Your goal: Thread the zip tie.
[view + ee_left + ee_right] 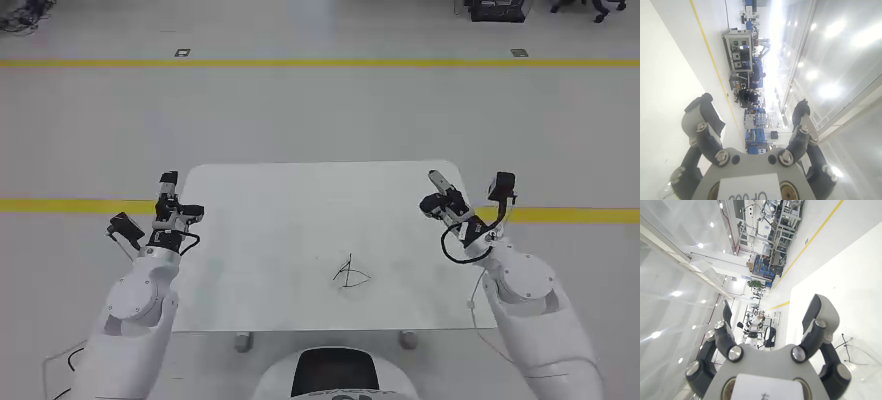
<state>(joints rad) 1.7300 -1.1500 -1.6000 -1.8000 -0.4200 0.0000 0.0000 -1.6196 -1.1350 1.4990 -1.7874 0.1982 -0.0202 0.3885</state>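
Thin black zip ties [349, 273] lie crossed on the white table [280, 200], near its front edge and a little right of centre. They also show as black strands [847, 349] in the right wrist view. My left gripper [168, 185] hangs over the table's left edge, open and empty, its fingers [702, 106] spread wide. Over the right edge my right gripper [436, 182] is likewise open with nothing between its fingers [814, 306]. Both grippers are well away from the zip ties and point toward the far side.
The table has rounded corners and bare grey floor around it. A yellow floor line [60, 205] runs behind both arms at the table's sides, and a second one [320, 63] lies farther back. Distant workshop equipment [740, 53] stands in the room.
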